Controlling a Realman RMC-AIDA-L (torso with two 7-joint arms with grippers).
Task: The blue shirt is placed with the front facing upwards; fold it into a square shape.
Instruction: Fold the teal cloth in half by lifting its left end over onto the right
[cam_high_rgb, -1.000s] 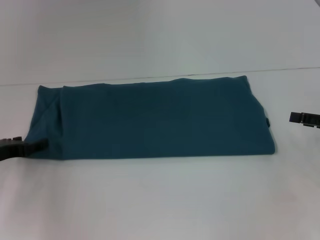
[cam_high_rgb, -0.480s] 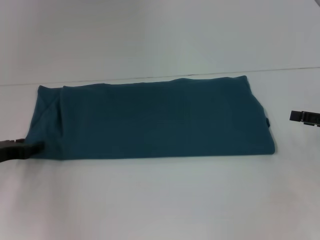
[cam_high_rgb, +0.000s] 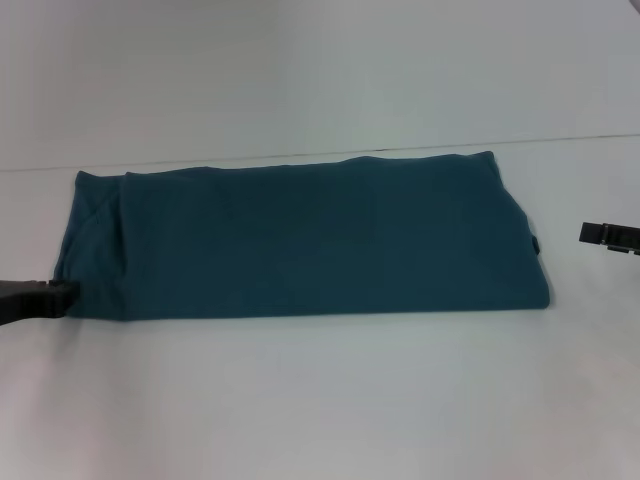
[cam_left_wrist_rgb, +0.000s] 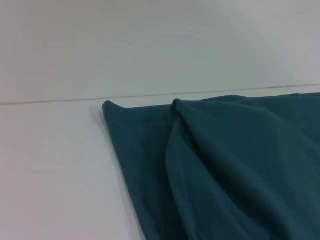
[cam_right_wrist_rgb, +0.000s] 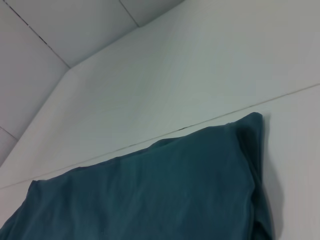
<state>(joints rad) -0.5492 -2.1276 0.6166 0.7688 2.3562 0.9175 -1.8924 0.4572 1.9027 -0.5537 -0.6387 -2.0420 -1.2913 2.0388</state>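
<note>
Your left pincer (cam_high_rgb: 62, 292) has slid back toward the left edge of the head view since 1 second ago: then its tip reached over the near-left corner of the blue shirt (cam_high_rgb: 300, 240), and now the tip sits just at that corner's edge, low against the bench (cam_high_rgb: 320, 400). You cannot tell from these views whether its fingers are parted or closed, nor whether they grip any cloth. The shirt itself has not shifted between the frames.

You have the blue shirt lying flat on the white bench as a long, wide band, folded over so only plain teal cloth shows. Its far edge runs close to a seam across the bench top. At the left end a narrower flap shows as a separate layer with a diagonal crease across it. The near edge is straight, and the right end slopes out slightly toward the near corner.

Your left wrist view looks across the shirt's end (cam_left_wrist_rgb: 230, 170), where 2 layers of cloth overlap in a soft ridge and 2 small peaks stand at the far edge. Your right wrist view shows the shirt's opposite end (cam_right_wrist_rgb: 150, 195), with its far corner lying flat.

Your right pincer (cam_high_rgb: 608, 238) hangs at the right edge of the head view, well apart from the shirt, and you cannot tell how its fingers stand.
</note>
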